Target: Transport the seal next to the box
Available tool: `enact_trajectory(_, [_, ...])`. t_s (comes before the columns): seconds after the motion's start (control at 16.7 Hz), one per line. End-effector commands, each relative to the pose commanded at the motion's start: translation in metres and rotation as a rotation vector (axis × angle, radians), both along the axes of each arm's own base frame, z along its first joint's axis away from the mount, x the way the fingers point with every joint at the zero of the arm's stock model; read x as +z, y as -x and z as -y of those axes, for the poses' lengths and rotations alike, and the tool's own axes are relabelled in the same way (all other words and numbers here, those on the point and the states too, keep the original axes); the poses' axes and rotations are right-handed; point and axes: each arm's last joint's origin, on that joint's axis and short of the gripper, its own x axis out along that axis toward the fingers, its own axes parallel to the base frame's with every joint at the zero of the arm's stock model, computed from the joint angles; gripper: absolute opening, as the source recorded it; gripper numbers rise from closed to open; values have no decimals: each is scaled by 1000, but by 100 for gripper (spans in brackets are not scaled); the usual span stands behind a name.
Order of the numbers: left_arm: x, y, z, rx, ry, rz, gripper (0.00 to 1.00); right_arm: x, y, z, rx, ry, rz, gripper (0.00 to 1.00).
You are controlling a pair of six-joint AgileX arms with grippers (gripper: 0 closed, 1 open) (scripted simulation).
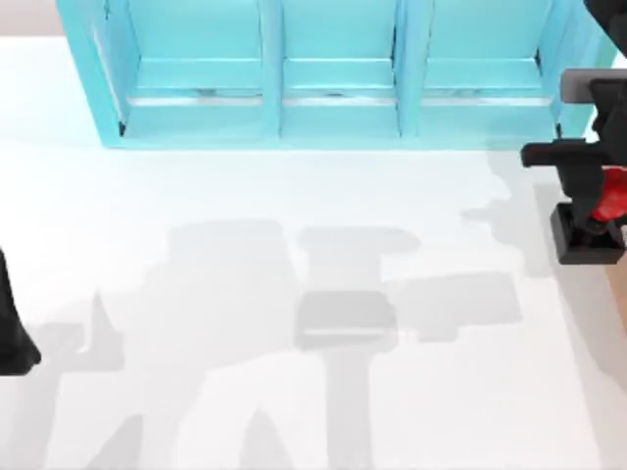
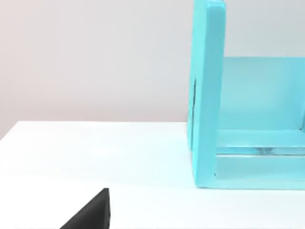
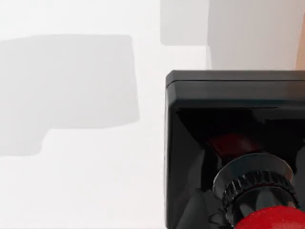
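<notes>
The seal (image 1: pixel 598 220) sits at about three o'clock on the table (image 1: pixel 294 392), close to its right edge in the top view: a glossy red knob over a black square base. No brand, label or lettering can be read on it or on anything else here. In the right wrist view the seal (image 3: pixel 233 143) appears from above, its black base broad and glossy, a ribbed dark collar under the red knob.

The right gripper (image 1: pixel 588 196) is over the seal at three o'clock, its black body lying across the red knob. It seems to be on the knob, but I cannot tell whether its fingers are pinching it or standing spread around it.

Just beyond the seal, at the very right edge around four o'clock, a thin tan strip shows, likely the box (image 1: pixel 621 294); too little of it is in view to be sure. The same tan sliver of the box (image 3: pixel 301 47) appears in the right wrist view.

The left arm is parked at nine o'clock at the table's left edge; the left gripper (image 2: pixel 90 214) shows as a black tip, and I cannot tell how its fingers stand.

Farthest off, at twelve o'clock, stands a turquoise shelf cabinet (image 1: pixel 333 108) with three open compartments; its side wall, the cabinet (image 2: pixel 207 95), rises in the left wrist view.
</notes>
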Motion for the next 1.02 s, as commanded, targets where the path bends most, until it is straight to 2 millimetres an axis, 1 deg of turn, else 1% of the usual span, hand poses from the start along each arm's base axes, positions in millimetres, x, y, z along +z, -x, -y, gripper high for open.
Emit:
enact_trajectory(0.12, [0, 0, 0, 0, 0, 0, 100, -7, 1, 0, 1, 0, 1, 0])
enact_trajectory(0.3, [0, 0, 0, 0, 0, 0, 100, -7, 1, 0, 1, 0, 1, 0])
enact_trajectory(1.02, [0, 0, 0, 0, 0, 0, 100, -7, 1, 0, 1, 0, 1, 90])
